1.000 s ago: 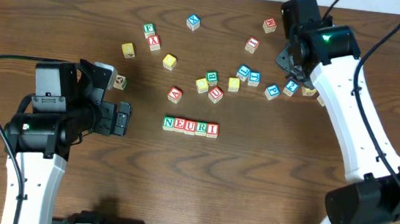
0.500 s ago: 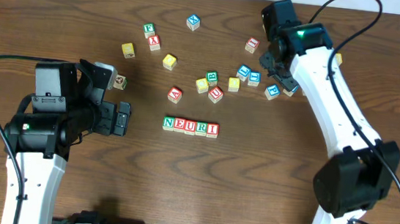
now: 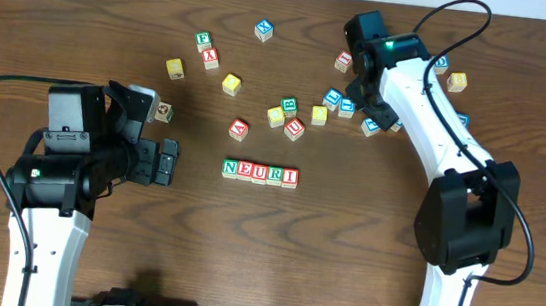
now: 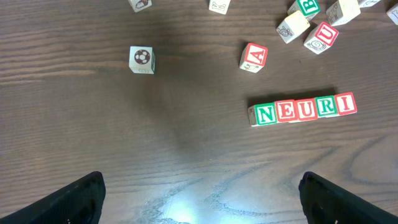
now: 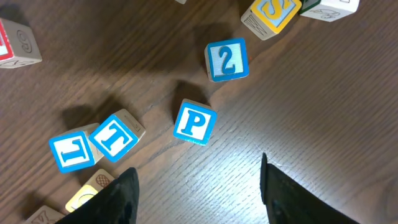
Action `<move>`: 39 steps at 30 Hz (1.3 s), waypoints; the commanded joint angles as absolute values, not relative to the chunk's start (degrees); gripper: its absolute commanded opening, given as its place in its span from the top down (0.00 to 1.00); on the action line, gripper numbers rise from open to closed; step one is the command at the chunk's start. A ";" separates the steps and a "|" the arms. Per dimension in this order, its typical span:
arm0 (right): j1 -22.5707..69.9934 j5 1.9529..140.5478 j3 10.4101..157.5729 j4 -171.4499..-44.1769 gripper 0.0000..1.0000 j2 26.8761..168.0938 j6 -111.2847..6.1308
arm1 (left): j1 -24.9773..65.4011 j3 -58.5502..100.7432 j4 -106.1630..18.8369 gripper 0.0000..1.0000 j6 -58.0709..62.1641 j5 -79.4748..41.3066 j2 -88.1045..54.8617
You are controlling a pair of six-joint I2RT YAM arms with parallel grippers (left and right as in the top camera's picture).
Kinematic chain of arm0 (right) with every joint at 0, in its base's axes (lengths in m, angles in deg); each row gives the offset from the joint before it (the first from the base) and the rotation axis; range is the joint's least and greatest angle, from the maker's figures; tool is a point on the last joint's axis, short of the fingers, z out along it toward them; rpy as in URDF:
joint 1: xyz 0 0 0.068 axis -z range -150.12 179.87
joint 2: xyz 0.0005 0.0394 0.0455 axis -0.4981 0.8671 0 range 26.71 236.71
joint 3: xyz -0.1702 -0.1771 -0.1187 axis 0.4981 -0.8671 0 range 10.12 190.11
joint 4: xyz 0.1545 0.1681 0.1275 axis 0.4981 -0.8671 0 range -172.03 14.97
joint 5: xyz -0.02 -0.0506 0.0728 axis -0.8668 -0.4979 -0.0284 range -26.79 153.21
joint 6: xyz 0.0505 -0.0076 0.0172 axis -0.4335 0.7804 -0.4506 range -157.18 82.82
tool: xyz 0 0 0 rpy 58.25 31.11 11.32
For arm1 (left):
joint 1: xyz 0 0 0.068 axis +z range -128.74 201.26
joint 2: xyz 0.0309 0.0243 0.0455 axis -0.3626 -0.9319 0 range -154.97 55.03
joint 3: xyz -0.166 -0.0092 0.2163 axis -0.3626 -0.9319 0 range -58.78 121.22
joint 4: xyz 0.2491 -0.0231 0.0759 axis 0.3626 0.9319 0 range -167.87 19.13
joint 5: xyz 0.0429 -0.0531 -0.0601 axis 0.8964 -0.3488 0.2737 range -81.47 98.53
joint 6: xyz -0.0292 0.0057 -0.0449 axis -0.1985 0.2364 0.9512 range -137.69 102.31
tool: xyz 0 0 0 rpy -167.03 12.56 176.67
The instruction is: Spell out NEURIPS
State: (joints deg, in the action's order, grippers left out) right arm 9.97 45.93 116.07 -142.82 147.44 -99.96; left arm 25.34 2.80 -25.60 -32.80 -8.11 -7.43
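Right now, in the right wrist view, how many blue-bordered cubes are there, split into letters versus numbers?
Blue letter cubes: 3 (P cube, middle blue cube, leftmost blue cube)
Blue number cubes: 1 (2 cube)
Total: 4

Red A cube [image 4: 254,57] (turned askew) and ball-picture cube [image 4: 142,59] lie apart.

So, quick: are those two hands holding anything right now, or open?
Left hand: open, holding nothing.
Right hand: open, empty, close to the blue P cube.
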 commanded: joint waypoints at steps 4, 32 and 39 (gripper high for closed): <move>9.95 43.11 116.18 -142.03 0.36 149.30 -101.03 | 25.60 3.98 -25.55 0.02 -33.53 -8.81 -7.08; 10.76 40.44 114.10 -140.35 0.38 152.55 -100.31 | 25.60 3.98 -25.55 0.02 -33.53 -8.79 -7.08; 10.70 40.81 113.90 -139.91 0.39 153.30 -100.33 | 25.60 3.98 -25.55 0.02 -33.53 -8.81 -7.08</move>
State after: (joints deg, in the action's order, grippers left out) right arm 10.56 41.91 114.27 -140.06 152.90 -99.96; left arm 25.34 2.80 -25.62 -32.78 -8.11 -7.43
